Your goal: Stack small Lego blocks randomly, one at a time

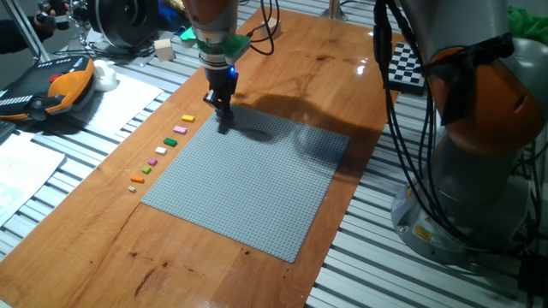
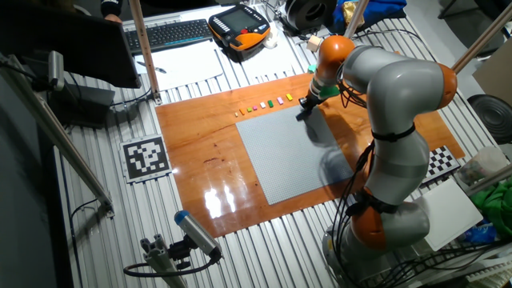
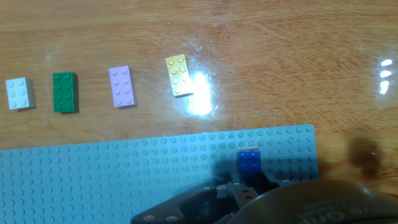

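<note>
The gripper (image 1: 223, 120) is down at the far corner of the grey baseplate (image 1: 257, 184), its tip right at the studs. In the hand view a blue block (image 3: 251, 163) sits on the baseplate near that corner, just ahead of the dark gripper body; a thin strip of red shows along its far edge. I cannot tell whether the gripper is clenched on it or has let go, since the fingertips are hidden.

Beyond the baseplate's edge, on the bare wooden bench (image 1: 342, 68), 4 loose blocks lie in a row, each apart from the next: a yellow block (image 3: 179, 75) nearest the corner, then a pink block (image 3: 122, 86), a green block (image 3: 65, 93) and a white block (image 3: 19, 93). From the fixed views the row carries on with more small coloured pieces, too tiny to tell apart.
</note>
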{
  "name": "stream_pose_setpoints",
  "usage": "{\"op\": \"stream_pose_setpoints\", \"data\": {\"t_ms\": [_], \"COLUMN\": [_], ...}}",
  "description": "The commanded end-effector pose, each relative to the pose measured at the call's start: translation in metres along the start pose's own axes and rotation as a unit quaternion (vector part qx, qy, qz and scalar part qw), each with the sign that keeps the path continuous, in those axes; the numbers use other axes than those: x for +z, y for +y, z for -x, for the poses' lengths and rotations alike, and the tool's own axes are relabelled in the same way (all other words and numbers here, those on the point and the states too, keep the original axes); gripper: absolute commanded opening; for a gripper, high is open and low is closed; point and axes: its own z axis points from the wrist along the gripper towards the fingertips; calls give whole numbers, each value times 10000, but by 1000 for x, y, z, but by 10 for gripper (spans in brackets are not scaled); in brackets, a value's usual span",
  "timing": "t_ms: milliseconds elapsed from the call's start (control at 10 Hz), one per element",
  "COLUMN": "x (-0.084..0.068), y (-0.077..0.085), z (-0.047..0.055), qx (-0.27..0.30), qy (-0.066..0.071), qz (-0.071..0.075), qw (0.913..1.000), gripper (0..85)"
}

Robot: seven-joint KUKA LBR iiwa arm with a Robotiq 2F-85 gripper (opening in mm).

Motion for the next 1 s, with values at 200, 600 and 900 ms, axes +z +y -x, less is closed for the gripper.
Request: {"op": "stream_pose_setpoints", "data": {"t_ms": [200, 600, 900], "x": [0, 2, 4], "y": [0, -1, -1], "z": [1, 1, 1], "qx": [23, 103, 52], "qy": [-51, -50, -60], "qz": [-28, 10, -43], "qw": [10000, 9999, 10000], "gripper": [0, 0, 0]}}
